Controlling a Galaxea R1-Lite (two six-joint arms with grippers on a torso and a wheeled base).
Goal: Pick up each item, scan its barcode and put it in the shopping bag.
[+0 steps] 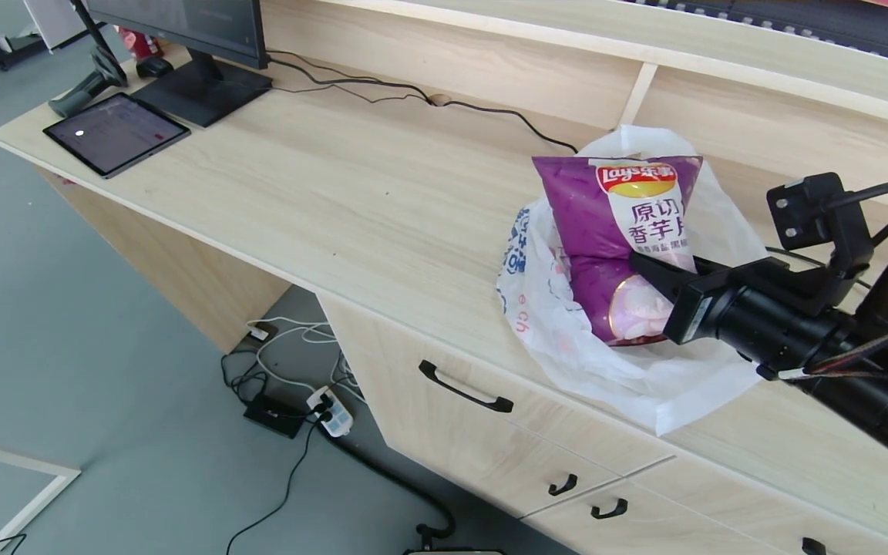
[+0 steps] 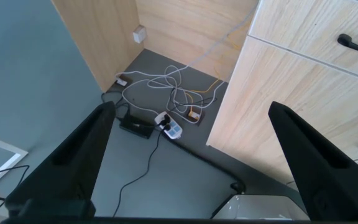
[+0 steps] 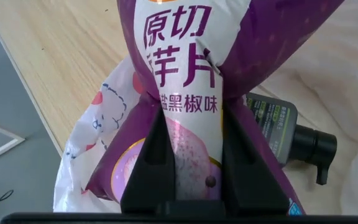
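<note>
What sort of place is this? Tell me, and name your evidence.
Probably a shop checkout counter: a handheld barcode scanner beside a tablet and monitor, plus a purple chip bag partway in a white shopping bag.

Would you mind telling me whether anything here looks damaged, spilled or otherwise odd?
Only the purple chip bag stands out: the right gripper pinches its middle into a narrow waist, creasing the packet, as it stands upright in the white shopping bag. Nothing looks spilled or torn.
</note>
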